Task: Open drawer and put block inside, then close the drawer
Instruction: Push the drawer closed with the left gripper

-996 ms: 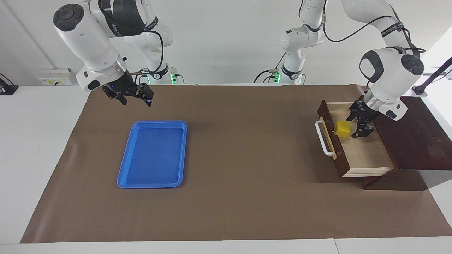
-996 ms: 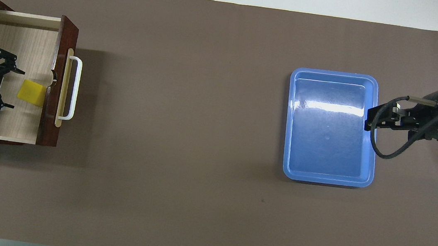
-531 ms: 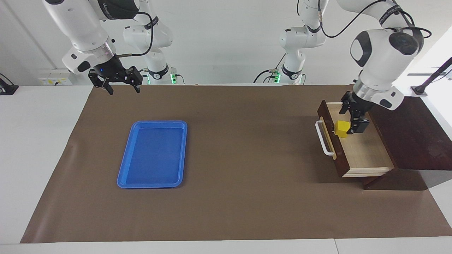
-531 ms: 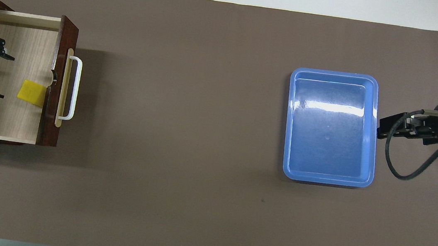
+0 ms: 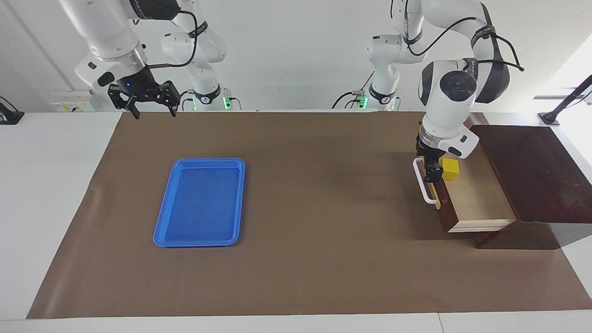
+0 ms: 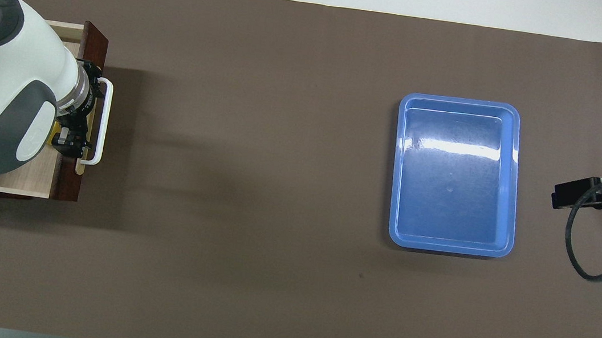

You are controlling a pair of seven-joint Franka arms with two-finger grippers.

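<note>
The drawer (image 5: 478,201) stands pulled out of its dark wooden cabinet (image 5: 532,171) at the left arm's end of the table. Its reddish-brown front (image 6: 96,40) carries a white bar handle (image 5: 422,182). The yellow block (image 5: 450,169) lies inside the drawer, just inside the front; in the overhead view the left arm's wrist hides nearly all of it. My left gripper (image 5: 432,169) hangs open over the drawer front beside the block, with nothing held; in the overhead view the left gripper (image 6: 84,113) spans the front by the handle (image 6: 104,122). My right gripper (image 5: 144,102) waits open in the air.
A blue plastic tray (image 5: 201,201) lies on the brown mat toward the right arm's end, seen from above as the tray (image 6: 451,210). The right gripper (image 6: 582,195) shows beside it near the mat's edge. Bare mat lies between tray and drawer.
The left gripper has swung from over the drawer's inside to over its front by the handle, leaving the block lying there. The right gripper has drawn back from the tray and risen.
</note>
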